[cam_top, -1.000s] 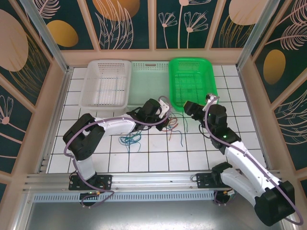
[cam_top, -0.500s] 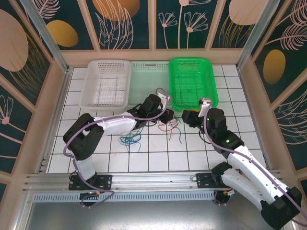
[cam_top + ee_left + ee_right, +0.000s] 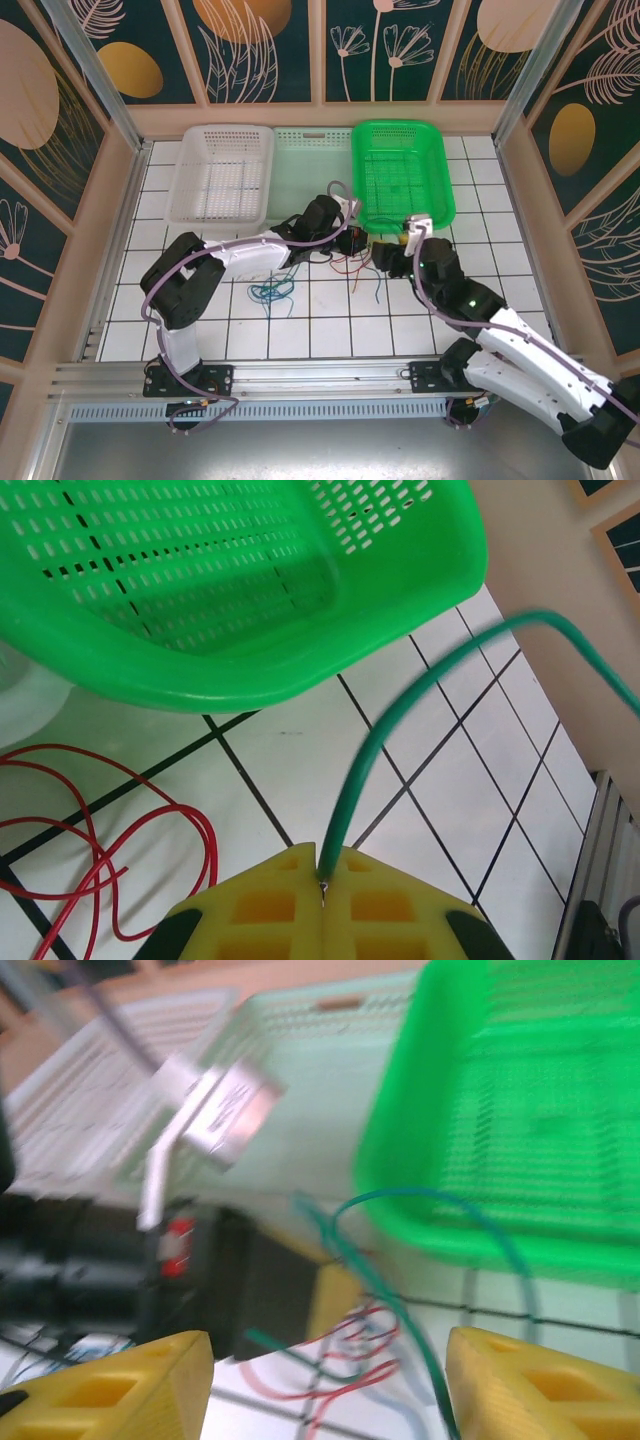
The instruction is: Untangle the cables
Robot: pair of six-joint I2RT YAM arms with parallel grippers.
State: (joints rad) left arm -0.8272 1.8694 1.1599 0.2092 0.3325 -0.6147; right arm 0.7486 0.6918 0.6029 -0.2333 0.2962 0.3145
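My left gripper (image 3: 352, 240) hovers just in front of the green basket (image 3: 446, 190), shut on a teal-green cable (image 3: 400, 710) that arcs up from its yellow fingertips (image 3: 270, 905). A red cable (image 3: 150, 820) loops on the tiles below it. My right gripper (image 3: 384, 258) sits close to the right of the left one, open. Its yellow fingers (image 3: 120, 1385) straddle the green cable (image 3: 400, 1310) and the red loops (image 3: 350, 1360) without touching them. A separate blue and teal bundle (image 3: 270, 292) lies to the left, and a blue cable (image 3: 377, 288) trails toward the front.
Along the back stand a white basket (image 3: 268, 175), a pale green basket (image 3: 310, 135) and the bright green basket (image 3: 250, 600). Raised walls border the white tiled floor at the back, left and right. In the right wrist view the left gripper's black body (image 3: 240, 1280) is close ahead.
My right arm has shifted slightly left, bringing its gripper beside the left one, its jaws narrowing then widening. The left gripper shifted slightly right toward the green basket, still holding the cable.
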